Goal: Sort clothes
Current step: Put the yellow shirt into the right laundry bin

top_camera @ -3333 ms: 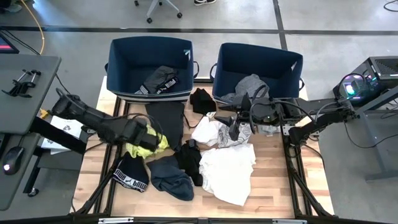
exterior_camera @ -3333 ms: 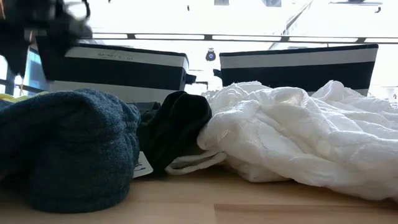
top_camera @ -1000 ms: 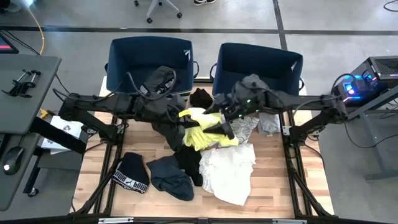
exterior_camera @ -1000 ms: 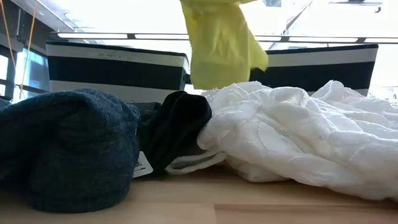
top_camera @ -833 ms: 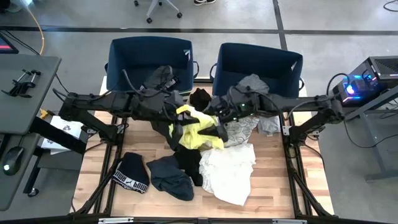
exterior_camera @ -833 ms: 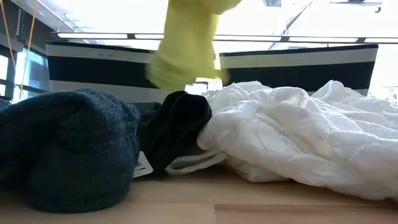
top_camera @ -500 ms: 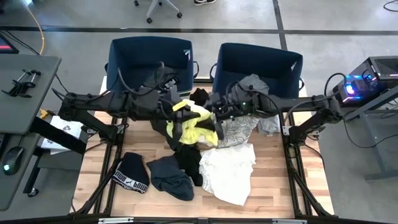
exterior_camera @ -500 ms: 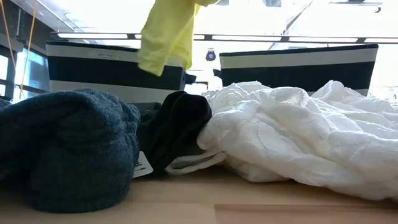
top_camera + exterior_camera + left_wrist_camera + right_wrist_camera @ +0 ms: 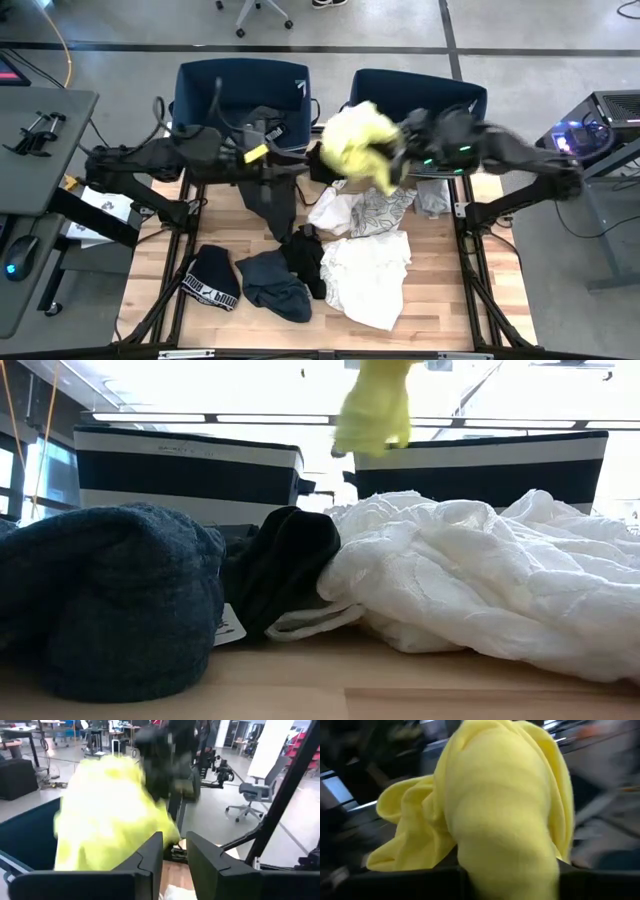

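The yellow garment [image 9: 362,147] now hangs from our right gripper [image 9: 410,150], clamped on it, near the right bin [image 9: 470,100] (moments ago both arms shared it). Our left gripper [image 9: 262,158] has let go, fingers slightly apart, beside the left bin [image 9: 190,100].

You see a neon yellow garment [image 9: 362,145] of soft, matt cloth, a white garment [image 9: 470,575] of crinkled, textured fabric, a navy one [image 9: 105,595] of coarse, fuzzy knit, and a table [image 9: 435,265] of smooth pale wood.
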You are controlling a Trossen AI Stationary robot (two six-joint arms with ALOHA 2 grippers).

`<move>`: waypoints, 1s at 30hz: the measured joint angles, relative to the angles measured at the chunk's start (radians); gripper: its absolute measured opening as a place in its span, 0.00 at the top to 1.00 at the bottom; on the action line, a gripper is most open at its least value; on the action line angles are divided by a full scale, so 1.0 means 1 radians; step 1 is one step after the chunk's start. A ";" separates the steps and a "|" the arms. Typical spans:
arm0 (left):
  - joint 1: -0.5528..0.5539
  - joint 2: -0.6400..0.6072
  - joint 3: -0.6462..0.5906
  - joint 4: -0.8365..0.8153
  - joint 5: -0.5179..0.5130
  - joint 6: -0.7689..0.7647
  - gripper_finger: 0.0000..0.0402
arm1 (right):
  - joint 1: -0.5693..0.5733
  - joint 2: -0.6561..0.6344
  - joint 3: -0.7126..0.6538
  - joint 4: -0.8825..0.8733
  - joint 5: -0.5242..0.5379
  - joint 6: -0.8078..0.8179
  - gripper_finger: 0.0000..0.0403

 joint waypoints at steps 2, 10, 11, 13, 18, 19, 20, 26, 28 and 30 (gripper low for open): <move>-0.002 0.000 -0.006 -0.017 -0.013 -0.005 0.80 | 0.000 -0.033 0.052 -0.074 0.094 -0.016 0.84; -0.003 -0.031 -0.004 -0.093 -0.110 -0.066 0.79 | -0.068 -0.067 0.248 -0.201 0.375 -0.181 0.84; -0.003 -0.026 -0.006 -0.113 -0.121 -0.081 0.79 | -0.100 -0.067 0.256 -0.233 0.368 -0.183 0.84; -0.003 -0.021 -0.009 -0.159 -0.128 -0.119 0.79 | -0.190 -0.066 0.253 -0.316 0.329 -0.161 0.84; -0.006 -0.030 -0.006 -0.201 -0.132 -0.178 0.79 | -0.450 -0.063 0.092 -0.460 0.053 -0.041 0.84; -0.010 -0.027 -0.006 -0.205 -0.132 -0.181 0.79 | -0.496 -0.063 0.035 -0.450 -0.028 -0.027 0.84; -0.012 -0.024 -0.007 -0.208 -0.132 -0.181 0.79 | -0.538 -0.063 -0.028 -0.431 -0.102 -0.013 0.84; -0.024 -0.028 -0.007 -0.206 -0.131 -0.187 0.79 | -0.715 -0.004 -0.360 -0.334 -0.191 0.040 0.84; -0.030 -0.025 -0.007 -0.208 -0.131 -0.190 0.79 | -0.756 0.023 -0.426 -0.320 -0.196 0.064 0.84; -0.036 -0.024 -0.008 -0.210 -0.130 -0.192 0.79 | -0.782 0.054 -0.478 -0.314 -0.219 0.081 0.84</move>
